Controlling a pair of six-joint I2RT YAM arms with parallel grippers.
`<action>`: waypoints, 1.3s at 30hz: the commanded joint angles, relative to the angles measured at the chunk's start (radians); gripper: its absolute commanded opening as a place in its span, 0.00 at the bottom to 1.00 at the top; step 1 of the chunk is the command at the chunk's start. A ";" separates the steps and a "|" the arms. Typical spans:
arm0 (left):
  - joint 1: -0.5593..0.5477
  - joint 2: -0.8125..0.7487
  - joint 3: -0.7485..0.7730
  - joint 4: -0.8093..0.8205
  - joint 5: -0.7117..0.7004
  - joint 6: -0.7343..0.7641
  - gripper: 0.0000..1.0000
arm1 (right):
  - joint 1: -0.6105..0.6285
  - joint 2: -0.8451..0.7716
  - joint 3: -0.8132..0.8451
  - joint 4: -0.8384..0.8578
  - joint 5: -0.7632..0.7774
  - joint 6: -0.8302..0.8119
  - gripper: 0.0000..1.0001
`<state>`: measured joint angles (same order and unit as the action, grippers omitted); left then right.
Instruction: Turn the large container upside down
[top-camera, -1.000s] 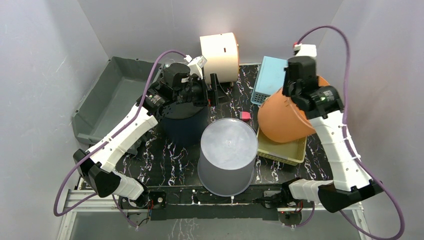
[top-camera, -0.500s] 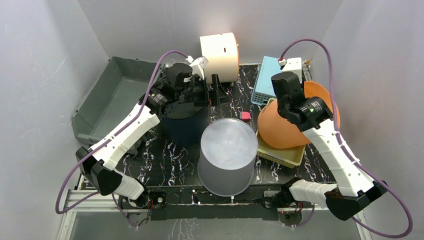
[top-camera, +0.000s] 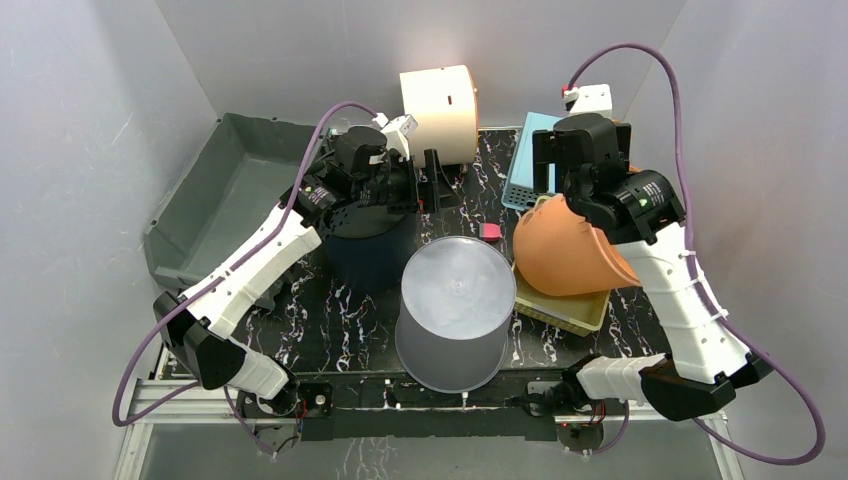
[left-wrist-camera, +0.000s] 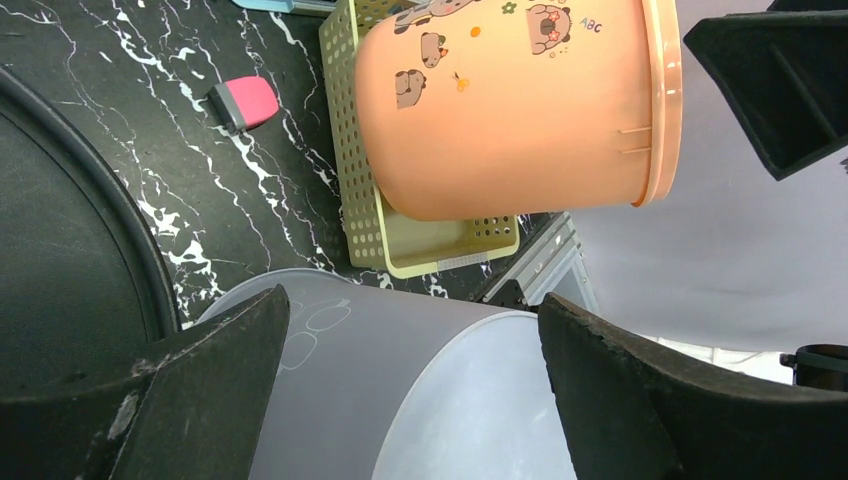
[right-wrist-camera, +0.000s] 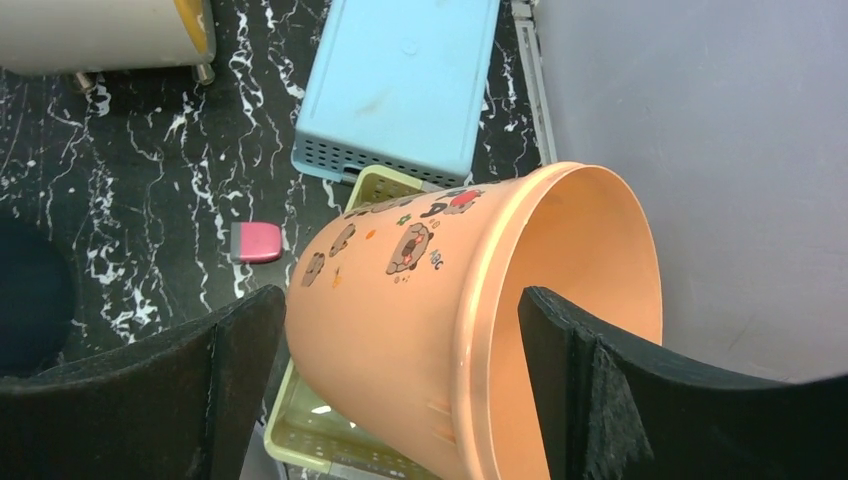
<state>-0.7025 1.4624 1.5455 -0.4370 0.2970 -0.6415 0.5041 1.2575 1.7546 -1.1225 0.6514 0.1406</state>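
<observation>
The right gripper (right-wrist-camera: 400, 300) stands with its jaws spread wide, hanging just above the large orange plastic bucket with cartoon animal prints (top-camera: 555, 255) and gripping nothing; neither finger touches the bucket's wall. The bucket lies tipped on its side at the right of the table, its lower wall resting in the pale yellow perforated plastic basket (top-camera: 565, 312). Its open mouth faces the right wall and its base points left (so it is not upside down). Just beyond it, at the far right, sits a light blue perforated plastic crate (top-camera: 535, 160), flat side up. A small pink block (top-camera: 490, 232) lies on the black marbled tabletop (top-camera: 330, 310) just left of the orange bucket.

The left gripper (left-wrist-camera: 412, 305) is likewise spread wide and empty, poised over the dark navy round bucket (top-camera: 370, 250) at centre left. Near the middle of the table, a translucent grey plastic bucket (top-camera: 455, 310) stands inverted, base up, between the navy bucket and the yellow basket. A cream cylindrical container with an orange rim (top-camera: 440, 110) lies on its side at the far edge, and a grey plastic tray (top-camera: 215, 200) leans at the far left.
</observation>
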 joint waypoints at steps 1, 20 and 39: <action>-0.003 -0.021 0.052 -0.024 -0.006 0.020 0.95 | 0.005 0.014 0.106 -0.023 -0.037 0.025 0.86; -0.046 0.141 0.235 -0.167 -0.020 0.080 0.95 | -0.352 -0.042 -0.121 0.042 -0.359 0.111 0.96; -0.199 0.323 0.382 -0.343 0.045 0.202 0.95 | -0.392 -0.027 -0.121 0.074 -0.434 0.142 0.00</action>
<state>-0.8955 1.8202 1.9392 -0.7223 0.3294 -0.4759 0.1154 1.2369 1.5757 -1.0908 0.1928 0.3035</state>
